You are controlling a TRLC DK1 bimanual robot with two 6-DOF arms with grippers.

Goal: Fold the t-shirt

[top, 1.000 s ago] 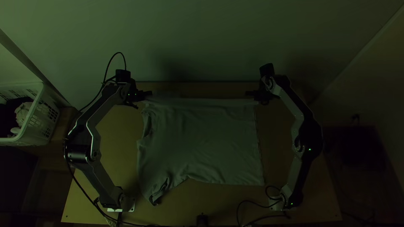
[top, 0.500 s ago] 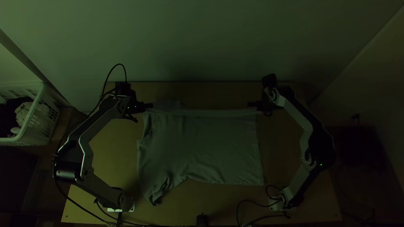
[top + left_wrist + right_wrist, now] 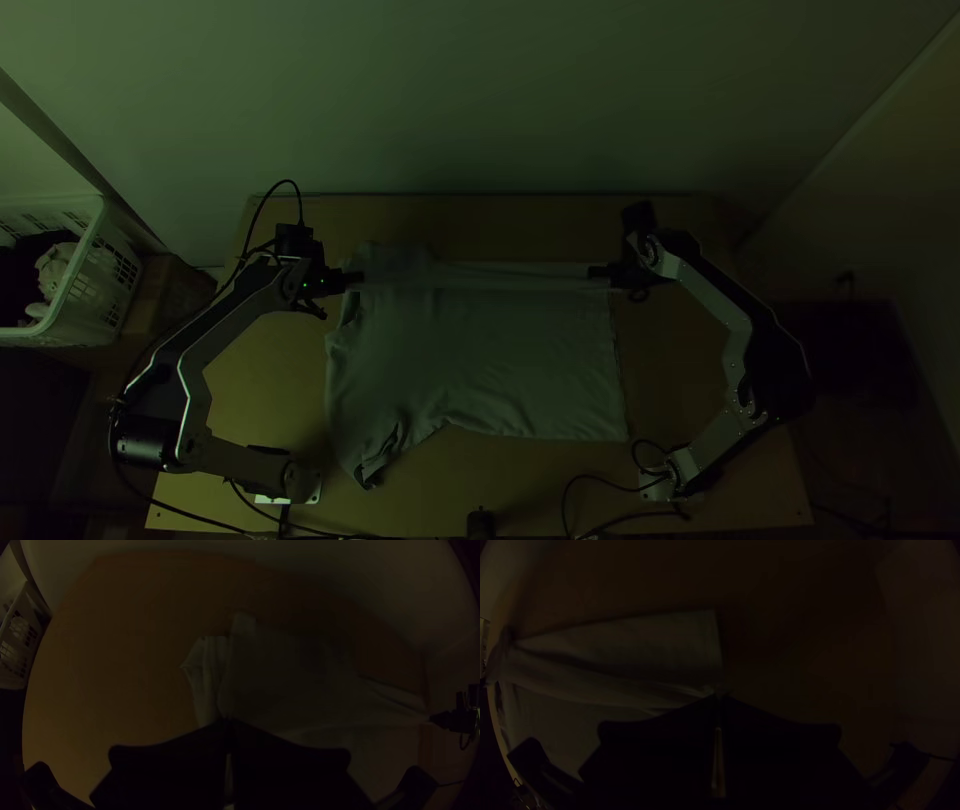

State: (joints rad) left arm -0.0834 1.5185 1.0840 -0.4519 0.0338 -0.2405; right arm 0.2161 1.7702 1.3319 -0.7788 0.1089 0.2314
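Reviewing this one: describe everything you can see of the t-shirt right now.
The t-shirt is a plain, pale, soft-looking cloth, lying mostly spread on the table with shallow wrinkles. Its straight hem faces the right arm; the near sleeve is rumpled at its end. Along the far side, a band is pulled taut between the left gripper and right gripper, both pinching it. Exact colour is unclear in this dimness.

The pinched parts of the shirt (image 3: 490,360) are hidden between the fingers of the left tool (image 3: 359,277) and the right tool (image 3: 592,271). Beneath the shirt, the tabletop (image 3: 665,390) is covered. Well to the left of the left tool, a basket (image 3: 88,300) is cut off by the top view's edge; its dark contents cannot be made out. Well to the right of the right tool, a dark shape (image 3: 850,345) is lost in shadow.
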